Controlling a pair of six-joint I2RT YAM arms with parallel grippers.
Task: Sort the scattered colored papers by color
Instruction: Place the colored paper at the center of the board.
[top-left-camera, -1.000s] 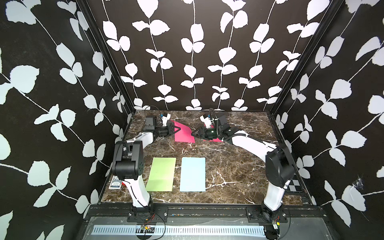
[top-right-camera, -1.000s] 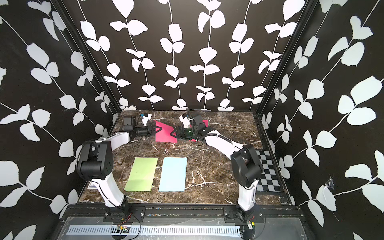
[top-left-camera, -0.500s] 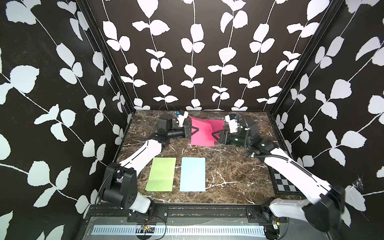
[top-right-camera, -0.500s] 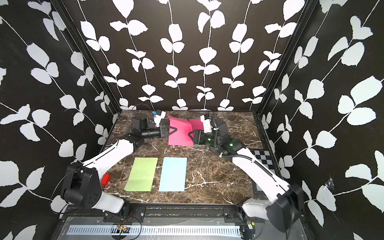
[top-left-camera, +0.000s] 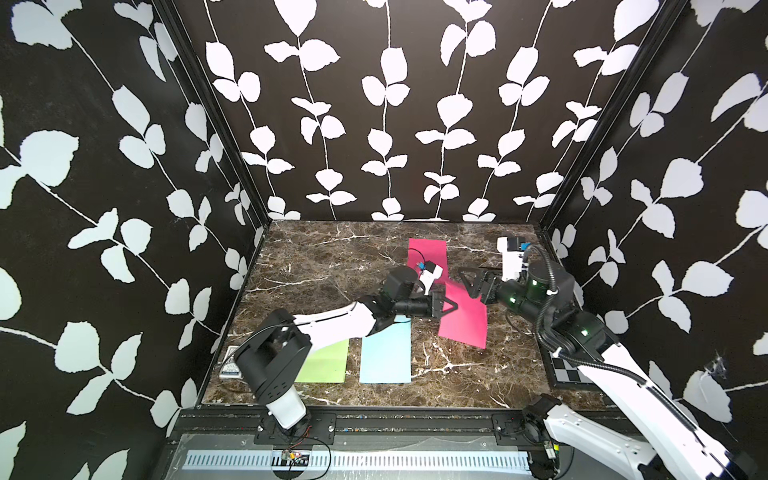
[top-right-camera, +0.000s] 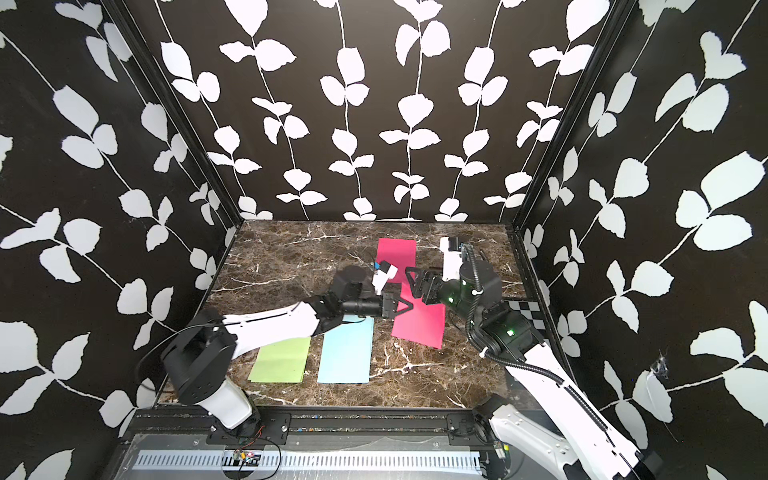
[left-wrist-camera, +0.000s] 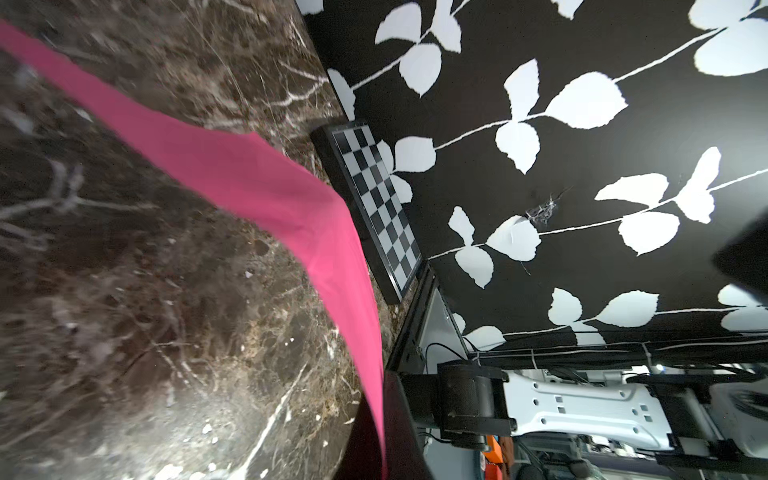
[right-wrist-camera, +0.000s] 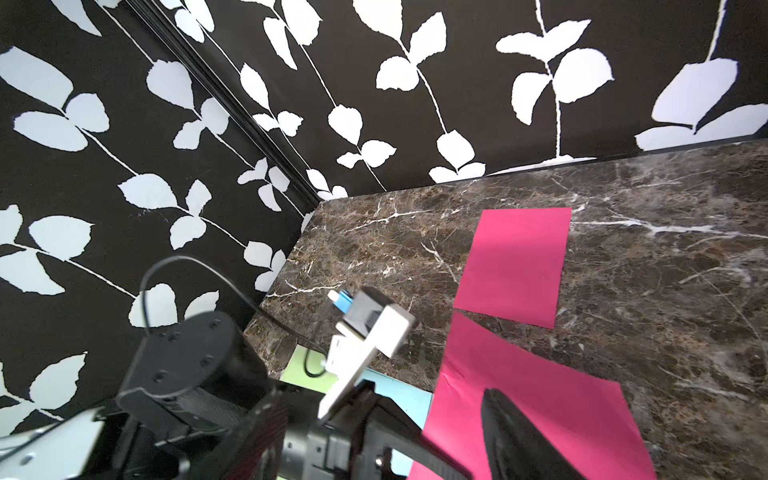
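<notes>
In both top views my left gripper (top-left-camera: 451, 305) (top-right-camera: 405, 306) is shut on the left edge of a magenta-pink paper (top-left-camera: 465, 322) (top-right-camera: 419, 326), which hangs tilted above the marble right of centre. In the left wrist view the paper (left-wrist-camera: 257, 183) curves away from the shut left gripper (left-wrist-camera: 380, 436). My right gripper (top-left-camera: 469, 283) (top-right-camera: 415, 283) stands open at the paper's far edge; one finger (right-wrist-camera: 511, 436) hovers over the held paper (right-wrist-camera: 561, 399). A second pink paper (top-left-camera: 428, 253) (right-wrist-camera: 515, 262) lies flat behind. A green paper (top-left-camera: 328, 361) and a blue paper (top-left-camera: 386, 353) lie side by side at the front.
A black-and-white checkerboard panel (top-left-camera: 569, 374) (left-wrist-camera: 374, 199) lies along the right wall. A small patterned box (top-left-camera: 230, 365) sits at the front left corner under the left arm. Leaf-patterned walls close in three sides.
Both arms have moved right with one pink paper; another stays flat at the back. The right gripper's jaws have spread and no longer pinch the sheet.
</notes>
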